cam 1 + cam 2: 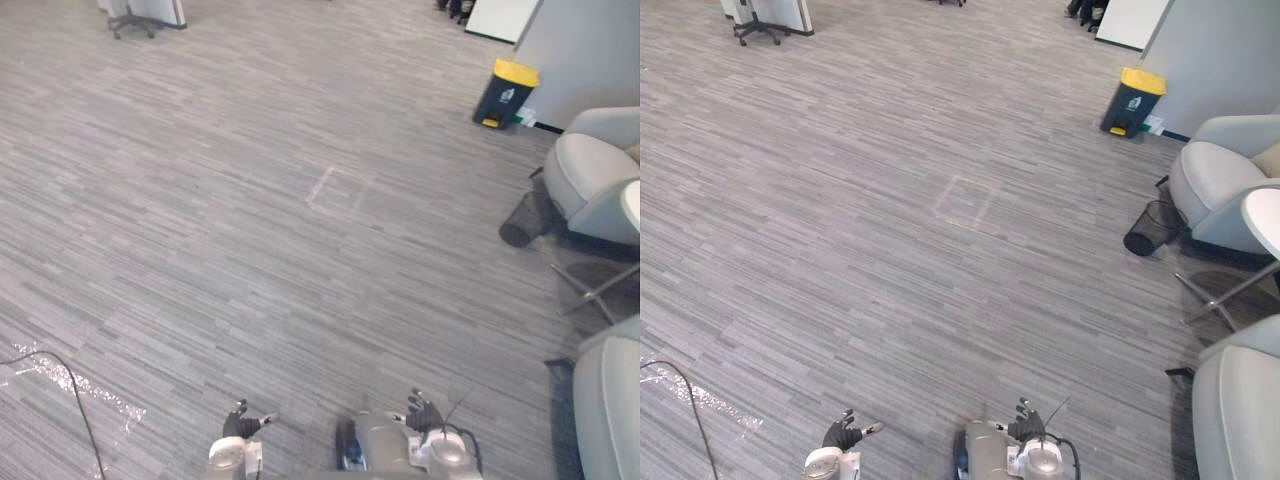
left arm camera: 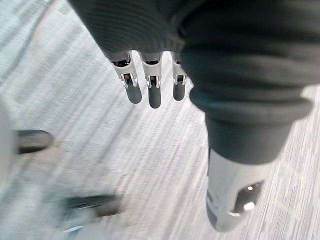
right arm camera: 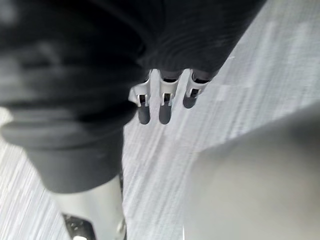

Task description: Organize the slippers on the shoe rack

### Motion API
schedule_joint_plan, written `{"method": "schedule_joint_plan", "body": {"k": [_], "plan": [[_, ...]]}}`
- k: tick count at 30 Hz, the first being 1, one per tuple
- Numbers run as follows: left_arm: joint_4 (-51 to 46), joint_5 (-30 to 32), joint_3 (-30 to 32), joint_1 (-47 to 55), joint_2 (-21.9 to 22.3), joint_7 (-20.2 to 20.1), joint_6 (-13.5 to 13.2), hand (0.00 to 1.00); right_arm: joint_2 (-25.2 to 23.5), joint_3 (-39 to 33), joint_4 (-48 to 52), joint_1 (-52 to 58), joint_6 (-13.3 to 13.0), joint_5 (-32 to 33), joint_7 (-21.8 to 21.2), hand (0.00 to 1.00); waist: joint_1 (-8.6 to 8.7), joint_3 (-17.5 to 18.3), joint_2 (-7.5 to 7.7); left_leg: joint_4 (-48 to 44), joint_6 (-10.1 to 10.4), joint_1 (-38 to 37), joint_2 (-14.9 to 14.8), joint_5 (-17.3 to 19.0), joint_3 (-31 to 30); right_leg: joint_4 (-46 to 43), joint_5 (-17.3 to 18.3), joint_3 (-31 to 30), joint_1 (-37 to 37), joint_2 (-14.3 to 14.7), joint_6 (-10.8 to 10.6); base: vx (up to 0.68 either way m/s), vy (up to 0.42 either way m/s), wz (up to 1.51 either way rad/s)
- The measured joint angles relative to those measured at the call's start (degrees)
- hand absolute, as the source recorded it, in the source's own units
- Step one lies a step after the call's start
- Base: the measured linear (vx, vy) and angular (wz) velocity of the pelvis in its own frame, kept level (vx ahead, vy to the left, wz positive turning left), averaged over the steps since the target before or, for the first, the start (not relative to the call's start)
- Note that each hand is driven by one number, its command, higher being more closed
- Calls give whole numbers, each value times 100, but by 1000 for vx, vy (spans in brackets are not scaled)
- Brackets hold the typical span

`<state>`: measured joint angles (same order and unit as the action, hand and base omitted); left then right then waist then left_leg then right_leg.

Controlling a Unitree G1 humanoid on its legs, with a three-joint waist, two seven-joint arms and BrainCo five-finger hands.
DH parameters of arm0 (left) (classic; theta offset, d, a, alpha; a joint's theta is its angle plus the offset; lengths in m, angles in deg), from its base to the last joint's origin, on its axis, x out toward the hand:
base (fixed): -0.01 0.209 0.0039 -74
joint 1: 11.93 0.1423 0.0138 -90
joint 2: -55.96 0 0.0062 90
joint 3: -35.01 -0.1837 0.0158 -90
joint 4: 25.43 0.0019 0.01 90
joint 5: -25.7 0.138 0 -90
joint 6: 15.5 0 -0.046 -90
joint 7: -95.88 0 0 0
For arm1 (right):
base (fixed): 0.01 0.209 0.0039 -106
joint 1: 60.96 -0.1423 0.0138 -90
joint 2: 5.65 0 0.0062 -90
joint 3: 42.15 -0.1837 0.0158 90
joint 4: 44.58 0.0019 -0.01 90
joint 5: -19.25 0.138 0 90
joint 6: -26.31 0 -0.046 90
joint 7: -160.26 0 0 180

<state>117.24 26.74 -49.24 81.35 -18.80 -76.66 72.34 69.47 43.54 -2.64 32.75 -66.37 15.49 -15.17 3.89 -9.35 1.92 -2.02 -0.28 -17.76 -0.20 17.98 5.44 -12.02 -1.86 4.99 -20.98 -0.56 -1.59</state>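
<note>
My left hand (image 1: pixel 240 424) hangs low at the bottom edge of the left eye view, over bare grey carpet. Its fingers (image 2: pixel 149 84) are relaxed and straight, the thumb (image 2: pixel 235 190) stands apart, and nothing is in it. My right hand (image 1: pixel 423 412) sits a little to the right of it, also low. In the right wrist view its fingers (image 3: pixel 165 102) point down at the carpet and hold nothing.
A taped square (image 1: pixel 338 190) marks the carpet ahead. At the right stand a yellow-lidded bin (image 1: pixel 506 92), a tipped black mesh wastebasket (image 1: pixel 1151 229), grey armchairs (image 1: pixel 592 170) and a round white table (image 1: pixel 1262 222). An office chair base (image 1: pixel 132 22) is far left. Clear film (image 1: pixel 70 385) lies lower left.
</note>
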Motion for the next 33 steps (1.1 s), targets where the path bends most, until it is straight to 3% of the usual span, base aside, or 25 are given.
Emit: {"method": "schedule_joint_plan", "body": {"k": [2,3,4,5,6,7,8,10,11,13,15,16,17,18,19,21,23,24,25,26,27,28,29,30,33], "plan": [[28,0,6,-3,65,-1,-8,0,17,-4,30,-32,4,-12,4,0,-1,14,-99,-68,23,-122,-145,15,-16,-304,-263,-14,-13,78,221,689,-232,37],[22,1,13,-20,168,-1,-29,0,79,-27,225,-9,23,-17,10,0,-20,-41,-311,-623,54,-12,-402,-7,-32,-646,134,188,25,191,440,833,-277,40],[23,1,41,-22,186,-2,-29,0,84,-27,240,-12,36,-19,5,0,-14,-45,-333,-988,84,131,-464,-27,-37,-714,246,282,70,193,433,692,-197,53],[19,0,225,-47,227,-8,-24,0,89,-24,256,0,61,-15,2,0,0,-63,-380,-2275,239,618,-639,-192,-113,-738,490,421,347,271,531,539,-137,35],[18,0,258,-42,251,-8,-20,0,91,-21,272,17,66,-10,1,0,1,-68,-388,-2692,243,767,-702,-311,-138,-718,569,454,463,308,544,628,-145,29],[12,0,461,5,351,-9,-13,0,77,40,464,142,102,-7,-2,0,-57,-87,-417,-4205,306,1311,-957,-1163,-143,-558,775,477,932,416,654,580,-133,6],[-142,-2,589,64,392,-13,-9,0,25,98,575,190,104,2,4,0,-111,-108,-434,-5515,339,1837,-1300,-1241,-8,-384,979,430,1403,547,731,567,-127,-1],[-326,-4,683,92,382,-10,-2,0,-119,223,601,213,105,4,7,0,-174,-139,-373,-6540,309,2463,-1568,-1066,190,-117,1238,336,2043,611,807,563,-83,-14],[-500,-3,681,109,369,-7,-7,0,-225,272,605,220,105,5,2,0,-286,-123,-293,-6687,289,2903,-1629,-907,366,58,1376,194,2414,569,794,660,-42,-27],[-698,-4,672,112,377,-9,-27,0,-318,273,603,260,111,6,9,0,-428,-123,-245,-6258,240,3485,-1594,-611,593,306,1488,21,2805,482,733,654,23,-42],[-801,-3,670,133,362,-9,-43,0,-341,276,602,239,137,5,8,0,-437,-135,-228,-5012,215,3830,-1331,-407,809,483,1611,-98,3188,272,596,578,118,-38],[-846,-4,670,137,390,-8,-78,0,-325,238,600,203,135,3,8,0,-453,-147,-217,-3597,178,3927,-969,-511,843,543,1723,-241,3422,60,466,606,210,-53],[-840,-3,652,190,400,-6,-112,0,-296,211,552,220,126,-2,11,0,-491,-118,-271,-2209,252,3845,-696,-958,683,559,1814,-437,3573,-13,389,615,236,-58],[-818,-10,628,210,395,-5,-123,0,-278,212,503,216,119,-6,12,0,-496,-109,-297,-1924,264,3839,-634,-1328,567,570,1827,-533,3627,2,383,642,246,-68],[-682,-5,604,170,247,-1,-130,0,-311,232,204,98,162,-13,12,0,-563,-7,-156,-1877,96,3664,-438,-1547,564,477,1836,-896,3717,-199,388,665,237,-33],[-555,-5,611,118,163,1,-116,0,-387,236,200,144,169,-16,-3,0,-470,105,1,-2060,-105,3665,-352,-1296,665,-117,1633,-1212,3426,-332,308,710,264,-15],[-575,-5,607,129,130,4,-105,0,-413,229,204,178,170,-24,-2,0,-468,121,105,-2234,-210,3466,-305,-988,847,-919,1466,-1407,3194,-375,63,604,237,-26],[-517,-7,528,162,113,4,-84,0,-405,231,183,135,164,-38,-4,0,-467,101,113,-2044,-259,2862,-221,-673,985,-2544,876,-1385,2665,-407,-705,471,174,-38],[-473,-6,487,163,105,7,-77,0,-403,231,183,125,159,-38,-4,0,-453,92,99,-1966,-254,2680,-197,-624,998,-2927,804,-1334,2533,-404,-902,699,242,-51],[-386,-6,342,168,118,2,-64,0,-390,232,192,140,121,-33,-5,0,-395,44,28,-1709,-250,2104,-184,-491,1085,-4051,902,-1017,2129,-425,-865,540,163,-42],[-310,-6,211,163,116,2,-58,0,-385,254,207,166,104,-33,-9,0,-384,43,-27,-1399,-259,1650,-183,-463,1188,-4633,1124,-668,1705,-443,-565,504,134,-48],[-294,-6,178,139,118,0,-57,0,-385,268,217,142,85,-33,-10,0,-383,34,-79,-1207,-248,1425,-188,-457,1250,-4779,1242,-469,1450,-445,-431,554,107,-49],[-172,-4,148,73,115,-1,-54,0,-372,303,202,62,83,-34,-14,0,-360,-25,-123,-890,-244,1011,-209,-460,1331,-4641,1514,-46,1117,-447,-90,530,64,-39],[-68,-4,124,29,107,-1,-25,0,-355,303,184,-1,73,-36,-20,0,-316,-49,-131,-702,-243,754,-250,-461,1463,-4130,1745,324,801,-439,100,444,46,-32],[-12,9,92,-6,106,-5,-11,0,-299,300,193,-69,35,-44,-16,0,-247,-59,-110,-499,-243,489,-316,-460,1574,-2493,1679,702,382,-313,171,387,-26,-11]]}}
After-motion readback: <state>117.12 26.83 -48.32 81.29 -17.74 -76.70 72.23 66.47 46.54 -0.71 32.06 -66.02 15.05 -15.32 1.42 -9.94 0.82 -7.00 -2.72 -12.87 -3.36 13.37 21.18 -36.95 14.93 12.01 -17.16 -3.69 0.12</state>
